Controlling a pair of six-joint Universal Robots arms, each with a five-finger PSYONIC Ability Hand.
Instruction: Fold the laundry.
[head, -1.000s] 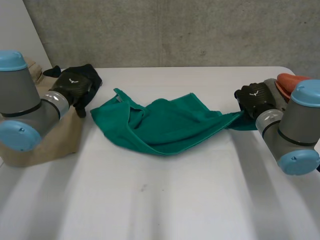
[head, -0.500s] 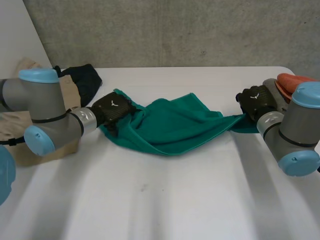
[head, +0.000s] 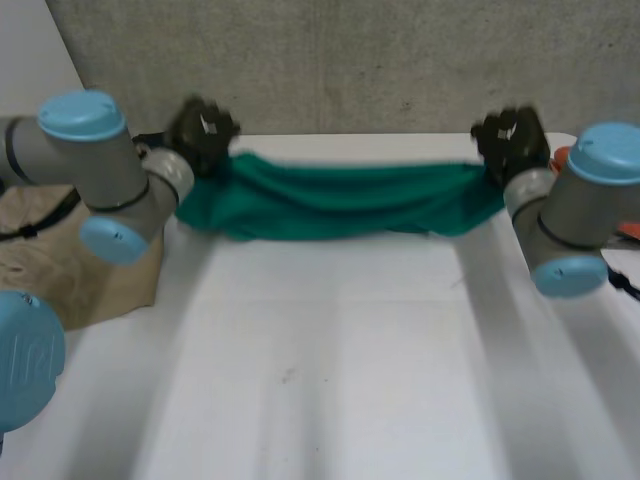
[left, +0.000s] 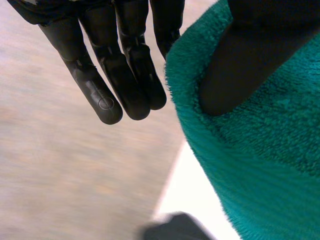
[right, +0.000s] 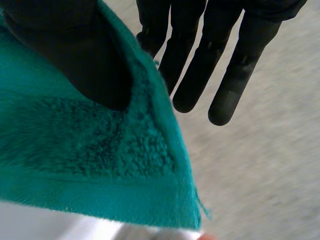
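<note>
While the green towel sags between your left hand and right hand over the worktop, an end pinched between thumb and fingers of each, treat it as soft, light, limp: hold corners.

Grey concrete wall behind white table.

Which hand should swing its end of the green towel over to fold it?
Probably the right hand: its thumb pinches the green towel along an edge near a corner. The left hand pinches somewhere along an edge.
</note>
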